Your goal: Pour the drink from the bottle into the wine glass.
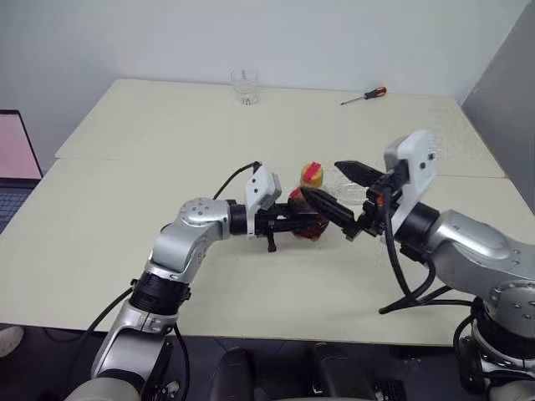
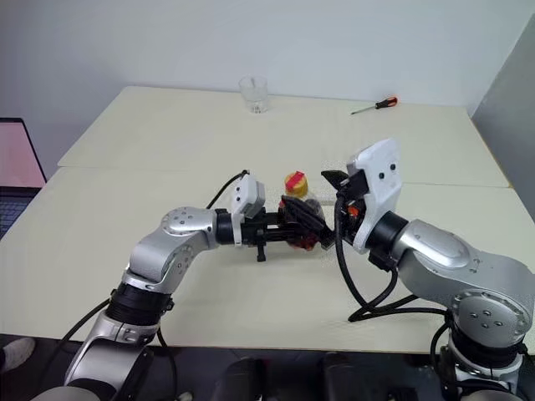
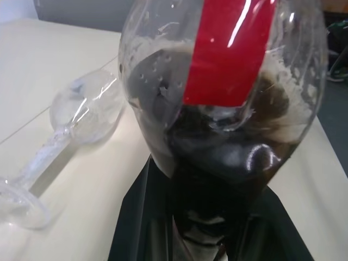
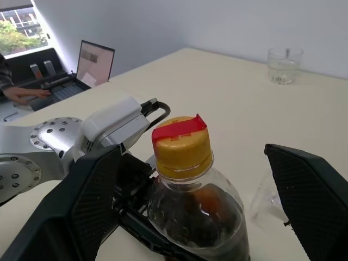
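Mid-table, upright: bottle (image 4: 193,201) of dark drink (image 3: 228,163), clamped in left gripper (image 1: 292,224), yellow-and-red cap (image 2: 294,182) on. Right gripper (image 4: 201,206) spread wide around it (not touching). Wine glass (image 3: 70,117) lying on its side just behind. Far off on cream table (image 1: 150,134): tumbler (image 1: 245,86), screwdriver (image 1: 364,95). Far left, a laptop (image 4: 95,62). Red label (image 3: 228,49) unreadable.

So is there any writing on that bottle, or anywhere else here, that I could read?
None can be read.
Bottle: its red label is plain red, no words.
Cap: faint embossed marks on the yellow, too blurred to read.
Laptop: something on its screen, too small to read.
Screwdriver and tumbler: no marks visible.
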`<state>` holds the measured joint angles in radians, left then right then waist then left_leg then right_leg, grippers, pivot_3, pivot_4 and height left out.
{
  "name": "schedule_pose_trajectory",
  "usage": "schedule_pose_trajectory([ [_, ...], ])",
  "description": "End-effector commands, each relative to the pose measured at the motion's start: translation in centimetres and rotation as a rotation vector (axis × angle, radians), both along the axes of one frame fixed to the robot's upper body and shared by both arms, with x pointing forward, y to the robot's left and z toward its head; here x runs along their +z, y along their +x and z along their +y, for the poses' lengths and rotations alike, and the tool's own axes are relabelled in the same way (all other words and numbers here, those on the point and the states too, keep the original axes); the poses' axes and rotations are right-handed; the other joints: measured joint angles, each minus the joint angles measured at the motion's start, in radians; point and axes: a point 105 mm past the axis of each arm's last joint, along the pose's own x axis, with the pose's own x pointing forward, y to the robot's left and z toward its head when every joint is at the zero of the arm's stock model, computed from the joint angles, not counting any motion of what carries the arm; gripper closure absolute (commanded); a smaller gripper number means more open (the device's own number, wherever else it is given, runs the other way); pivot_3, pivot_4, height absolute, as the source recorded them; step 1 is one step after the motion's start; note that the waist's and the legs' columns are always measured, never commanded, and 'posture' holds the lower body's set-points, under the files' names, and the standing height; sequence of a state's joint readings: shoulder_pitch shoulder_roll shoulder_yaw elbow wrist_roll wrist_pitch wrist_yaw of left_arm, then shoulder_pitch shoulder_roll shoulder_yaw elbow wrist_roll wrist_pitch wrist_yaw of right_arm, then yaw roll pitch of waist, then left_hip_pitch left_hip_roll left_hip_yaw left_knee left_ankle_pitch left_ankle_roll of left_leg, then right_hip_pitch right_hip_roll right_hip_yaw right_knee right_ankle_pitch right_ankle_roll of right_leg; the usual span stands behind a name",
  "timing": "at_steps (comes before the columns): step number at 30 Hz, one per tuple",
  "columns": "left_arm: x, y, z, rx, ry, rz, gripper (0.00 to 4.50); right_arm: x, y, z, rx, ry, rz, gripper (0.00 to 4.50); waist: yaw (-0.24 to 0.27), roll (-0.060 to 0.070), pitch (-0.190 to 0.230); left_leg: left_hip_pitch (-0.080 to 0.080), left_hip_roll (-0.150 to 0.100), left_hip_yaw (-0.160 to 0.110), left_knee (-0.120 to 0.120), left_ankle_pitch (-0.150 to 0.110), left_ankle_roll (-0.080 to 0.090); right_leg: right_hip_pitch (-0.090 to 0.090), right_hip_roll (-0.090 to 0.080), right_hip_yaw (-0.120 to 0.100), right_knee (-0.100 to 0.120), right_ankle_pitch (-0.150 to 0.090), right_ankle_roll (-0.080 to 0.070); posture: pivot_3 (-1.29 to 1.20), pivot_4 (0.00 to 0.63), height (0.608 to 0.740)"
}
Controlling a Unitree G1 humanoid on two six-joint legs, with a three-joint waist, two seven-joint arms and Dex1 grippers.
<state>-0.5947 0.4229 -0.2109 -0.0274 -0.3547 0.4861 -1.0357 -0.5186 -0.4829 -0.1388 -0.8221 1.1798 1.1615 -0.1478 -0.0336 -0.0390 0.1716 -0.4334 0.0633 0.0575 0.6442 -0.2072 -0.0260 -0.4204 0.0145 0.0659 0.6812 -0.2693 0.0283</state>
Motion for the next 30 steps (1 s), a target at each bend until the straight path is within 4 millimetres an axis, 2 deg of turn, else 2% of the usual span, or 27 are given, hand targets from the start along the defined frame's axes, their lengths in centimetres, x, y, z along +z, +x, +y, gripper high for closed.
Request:
schedule_pose_trajectory([
  [1,1.10,-0.07,-0.26,-0.013,-0.012,-0.064,3.76,0.98,-0.16,0.08,-0.022,0.027,-0.048,0.00,0.000,0.000,0.000,0.000,0.000,0.000,0.000,0.000,0.000,0.000,0.000,0.000,0.000,0.000,0.000,0.00,0.150,0.740],
  [11,0.77,-0.04,-0.48,-0.004,0.000,-0.078,3.76,0.77,0.35,0.52,-0.040,0.031,-0.033,0.00,0.000,0.000,0.000,0.000,0.000,0.000,0.000,0.000,0.000,0.000,0.000,0.000,0.000,0.000,0.000,0.00,0.150,0.740],
  [18,0.66,-0.03,-0.39,0.002,0.004,-0.079,3.76,0.81,0.29,0.84,-0.025,0.025,-0.033,2.32,0.000,0.000,0.000,0.000,0.000,0.000,0.000,0.000,0.000,0.000,0.000,0.001,0.000,0.000,0.000,0.00,0.150,0.740],
  [25,0.60,-0.14,-0.48,0.003,0.003,-0.077,3.76,0.74,0.26,0.93,-0.018,0.023,-0.027,2.34,0.001,0.000,0.000,0.000,0.000,0.000,0.000,0.000,0.000,0.000,0.000,0.001,0.000,0.000,0.000,0.00,0.150,0.740],
  [29,0.63,-0.28,-0.60,-0.003,0.000,-0.076,3.76,0.89,0.47,0.88,0.007,0.005,-0.034,3.22,0.001,0.000,0.000,0.000,0.000,0.000,0.000,0.000,0.000,0.000,0.000,0.000,0.000,0.000,0.000,0.00,0.150,0.740],
  [30,0.63,-0.29,-0.62,-0.005,-0.001,-0.076,3.76,1.05,0.74,0.81,0.027,-0.010,-0.043,3.27,0.001,0.000,0.000,0.000,0.000,0.000,0.000,0.000,0.000,0.000,0.000,0.000,0.000,0.000,0.000,0.00,0.150,0.740],
])
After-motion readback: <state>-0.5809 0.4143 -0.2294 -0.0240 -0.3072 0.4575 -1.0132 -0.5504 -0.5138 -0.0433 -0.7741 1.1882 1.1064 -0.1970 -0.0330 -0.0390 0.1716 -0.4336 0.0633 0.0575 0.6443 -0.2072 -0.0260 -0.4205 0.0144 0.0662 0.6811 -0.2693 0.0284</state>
